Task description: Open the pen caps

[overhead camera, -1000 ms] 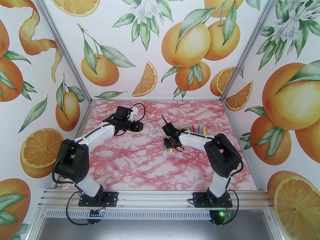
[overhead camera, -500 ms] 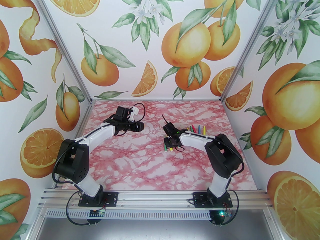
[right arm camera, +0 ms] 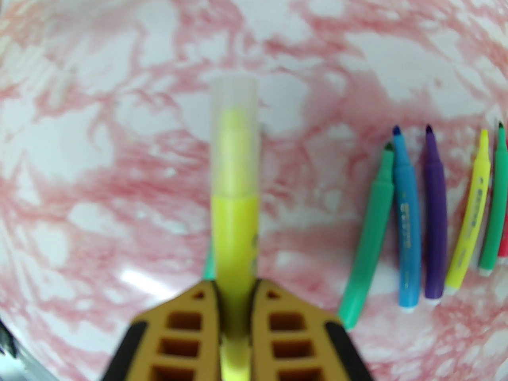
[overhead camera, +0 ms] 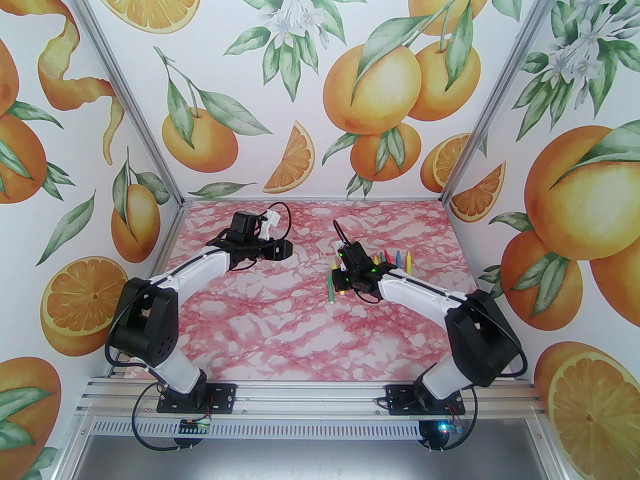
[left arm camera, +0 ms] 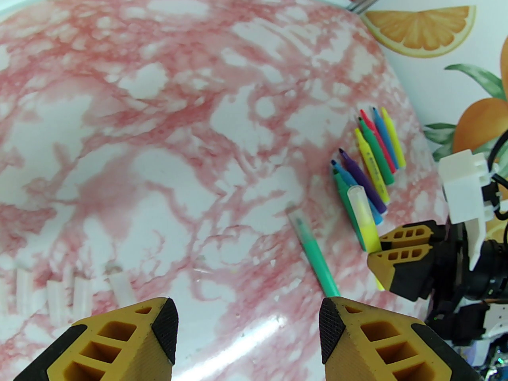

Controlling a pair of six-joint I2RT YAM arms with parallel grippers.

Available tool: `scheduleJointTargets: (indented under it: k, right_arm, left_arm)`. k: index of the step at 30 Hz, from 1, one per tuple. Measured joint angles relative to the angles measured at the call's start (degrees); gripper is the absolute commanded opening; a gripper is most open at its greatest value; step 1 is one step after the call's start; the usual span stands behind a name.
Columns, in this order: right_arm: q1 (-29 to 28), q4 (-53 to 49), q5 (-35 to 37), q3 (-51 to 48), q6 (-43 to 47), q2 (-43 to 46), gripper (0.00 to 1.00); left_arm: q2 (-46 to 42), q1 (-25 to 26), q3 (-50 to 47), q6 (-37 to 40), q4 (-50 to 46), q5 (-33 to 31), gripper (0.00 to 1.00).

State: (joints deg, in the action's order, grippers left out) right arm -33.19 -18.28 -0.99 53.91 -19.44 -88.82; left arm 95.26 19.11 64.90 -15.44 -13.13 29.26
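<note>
Nearly done. Right of centre, the right end effector (right arm camera: 236,284) is clenched on the yellow marker pen (right arm camera: 234,232), which looks lifted off the pink marbled worktop (overhead camera: 300,338). Its clear translucent plastic cap (right arm camera: 234,133) is on. The green marker pen (left arm camera: 315,256) lies flat just beside it, also capped. Toward the far right corner is a row of bare-tipped coloured markers (left arm camera: 371,165), finished. Far left, the left end effector (left arm camera: 248,320) is released and empty, with pulled clear caps (left arm camera: 119,288) lying near it. Remaining, by my read: two caps.
</note>
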Motion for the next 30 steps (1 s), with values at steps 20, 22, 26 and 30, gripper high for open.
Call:
scheduleJointTargets:
  k: [20,22,26,30]
  right_arm:
    - [-0.63,8.35,-11.74,-4.22,3.56,7.21,0.0]
    - [-0.83,8.79,-12.28,-4.22,3.69,7.26,0.0]
    - [-1.11,9.57,-13.11,-4.22,3.91,7.63,0.0]
    - [-1.46,9.66,-13.6,-4.22,3.96,8.04,0.0]
  left_arm:
    - [2.21,0.46,-2.03,-12.33,16.87,19.54,0.58]
    - [2.62,0.96,-2.49,-13.99,19.43,20.72,0.57]
    - [3.52,2.56,-2.69,-16.2,22.45,22.56,0.55]
    - [3.82,3.65,-2.69,-17.42,23.85,23.61,0.55]
